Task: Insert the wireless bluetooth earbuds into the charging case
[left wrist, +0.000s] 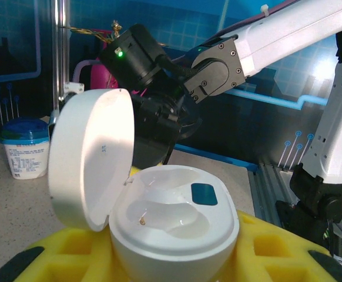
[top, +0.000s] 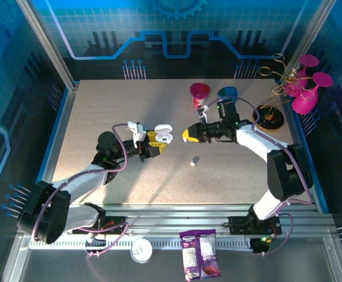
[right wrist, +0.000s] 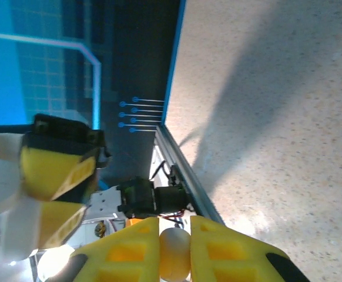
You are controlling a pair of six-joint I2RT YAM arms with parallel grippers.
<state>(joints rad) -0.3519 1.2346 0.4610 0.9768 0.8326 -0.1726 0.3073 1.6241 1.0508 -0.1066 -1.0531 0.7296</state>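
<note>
Mid-worktop: left gripper clamped on the open case, lid swung to the far side, wells seemingly empty; right gripper, just beside it, pinching an earbud; spare earbud lying toward the near edge. Advised: align stem over a well; lower slowly; release only once seated.

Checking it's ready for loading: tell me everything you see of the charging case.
The charging case is glossy white plastic, pebble-shaped and open: its hinged lid stands upright beside the base. The base shows two moulded wells, seemingly empty, and a small dark square patch. The left hand clamps it between yellow pads.
</note>
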